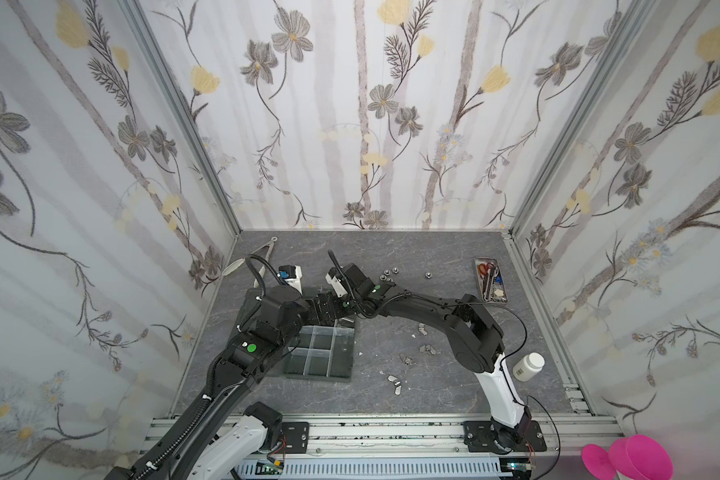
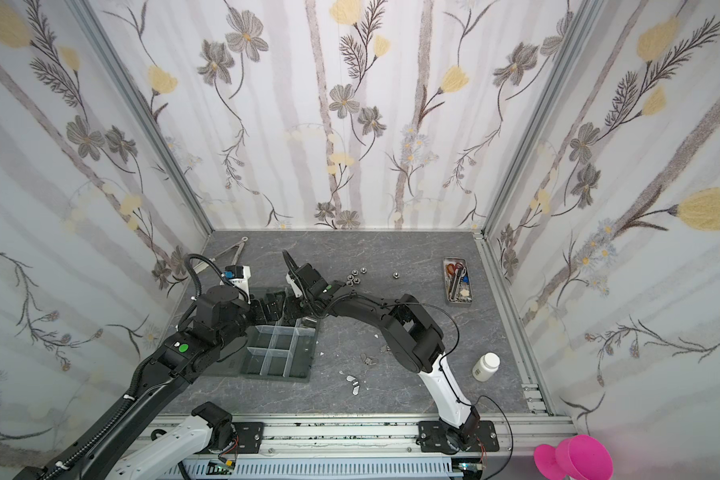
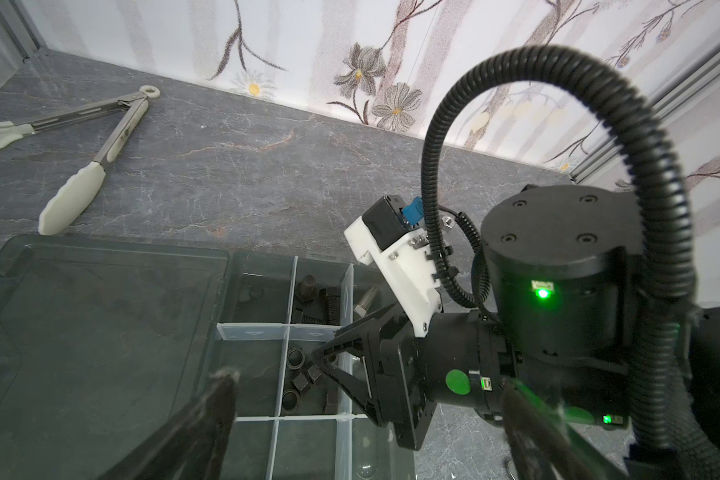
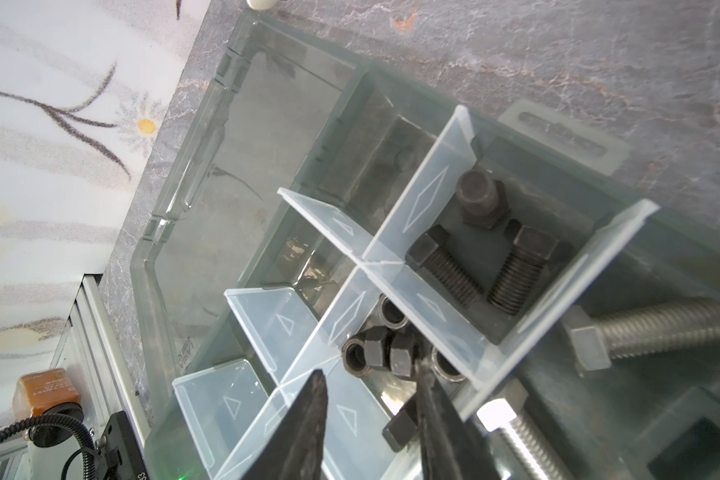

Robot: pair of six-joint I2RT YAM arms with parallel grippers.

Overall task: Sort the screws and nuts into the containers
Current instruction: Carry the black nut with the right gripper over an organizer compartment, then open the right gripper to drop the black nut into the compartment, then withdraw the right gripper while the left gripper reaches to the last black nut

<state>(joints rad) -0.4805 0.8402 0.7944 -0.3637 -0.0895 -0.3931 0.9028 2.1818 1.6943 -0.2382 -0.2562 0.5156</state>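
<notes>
Floral wallpaper panels (image 1: 371, 104) with grey and yellow blooms on three sides, aluminium corner posts (image 1: 186, 120), grey marbled tabletop (image 1: 433, 249), slotted aluminium rail (image 1: 391, 432) along the near edge, soft even light

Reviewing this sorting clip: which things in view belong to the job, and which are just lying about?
Job: organiser tray, black screws, black nuts, silver screws, loose silver hex nuts, wing nuts.
Lying about: tongs, scissors tray, white bottle, pink cup.

nuts (image 4: 377, 353) in cell (image 4: 346, 316) adjoining screws (image 4: 445, 270) | wing nuts (image 1: 429, 349) right of tray (image 1: 321, 377) | tongs (image 3: 120, 133) behind tray
</notes>
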